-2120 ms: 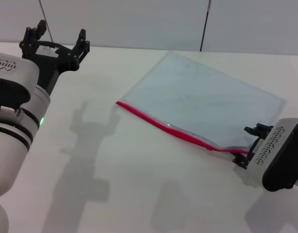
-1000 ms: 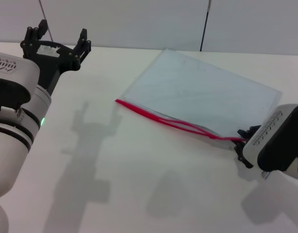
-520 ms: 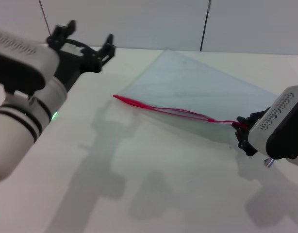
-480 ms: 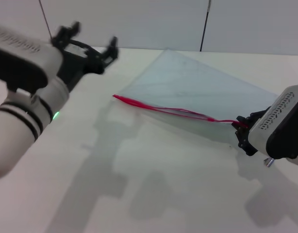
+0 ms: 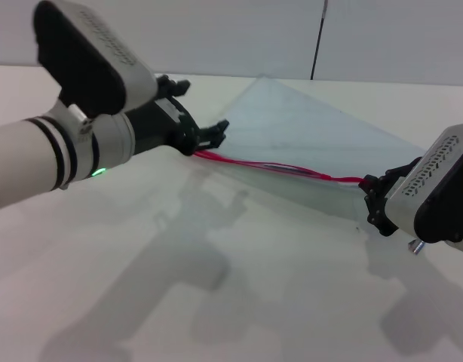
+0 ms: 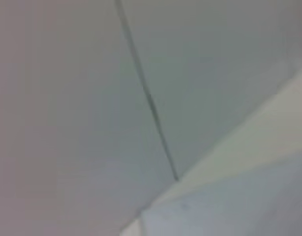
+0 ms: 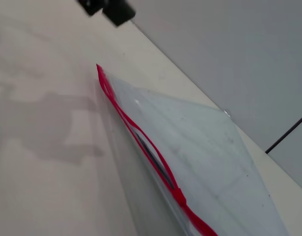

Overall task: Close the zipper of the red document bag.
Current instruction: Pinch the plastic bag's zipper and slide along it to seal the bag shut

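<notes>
1. Head view: since the earlier frames the left gripper [image 5: 203,134] has swung in from the far left part of the table [image 5: 239,286] and now sits at the left end of the zipper [image 5: 277,167]. Its dark fingers [image 5: 217,130] are spread apart, with the red corner between or just below them; whether they touch it I cannot tell. The red document bag [image 5: 314,147] has also changed: its red-trimmed edge, earlier flat on the tabletop, is now raised and stretched. The bag lies toward the table's far right part, its far corner near the back edge by the wall [image 5: 216,34].
2. Head view, right side: the right gripper [image 5: 373,202] is at the right end of the zipper, near the table's right edge. Its black fingertips sit against the red strip and appear pinched on it, holding that end above the surface.
3. Left wrist view: only the grey wall [image 6: 82,98] with a dark seam, a strip of table [image 6: 249,152] and a pale piece of the bag [image 6: 229,206] show.
4. Right wrist view: the zipper [image 7: 141,142] runs away across the bag [image 7: 200,157], its two red strips parted midway. The left gripper [image 7: 109,7] hangs dark beyond the far red corner.
</notes>
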`<action>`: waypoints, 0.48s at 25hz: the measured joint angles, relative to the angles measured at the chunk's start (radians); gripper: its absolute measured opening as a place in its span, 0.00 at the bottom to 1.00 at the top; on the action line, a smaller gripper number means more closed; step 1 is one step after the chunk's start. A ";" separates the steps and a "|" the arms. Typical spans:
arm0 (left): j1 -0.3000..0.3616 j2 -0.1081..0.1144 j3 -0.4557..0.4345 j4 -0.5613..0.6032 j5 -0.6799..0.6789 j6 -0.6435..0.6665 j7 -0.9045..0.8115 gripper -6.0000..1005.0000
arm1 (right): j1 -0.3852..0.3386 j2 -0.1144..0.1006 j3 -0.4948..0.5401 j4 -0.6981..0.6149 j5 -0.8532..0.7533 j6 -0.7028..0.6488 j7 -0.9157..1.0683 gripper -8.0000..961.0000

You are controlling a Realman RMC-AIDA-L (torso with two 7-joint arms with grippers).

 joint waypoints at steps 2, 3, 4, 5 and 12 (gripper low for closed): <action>-0.021 0.000 -0.016 0.000 0.022 0.064 0.000 0.86 | 0.000 0.000 -0.001 0.000 0.000 -0.003 0.000 0.05; -0.027 0.000 -0.021 0.001 0.027 0.085 0.001 0.86 | 0.001 0.000 -0.001 0.000 0.000 -0.006 0.000 0.04; -0.035 0.000 -0.026 0.001 0.029 0.108 0.002 0.86 | 0.002 0.000 -0.001 0.000 0.000 -0.009 0.000 0.03; -0.039 0.000 -0.027 0.001 0.029 0.120 0.003 0.86 | 0.004 0.000 0.000 0.000 0.000 -0.011 0.000 0.03; -0.062 0.003 -0.024 0.010 0.048 0.179 0.022 0.86 | 0.006 0.000 -0.005 -0.001 0.000 -0.012 -0.001 0.03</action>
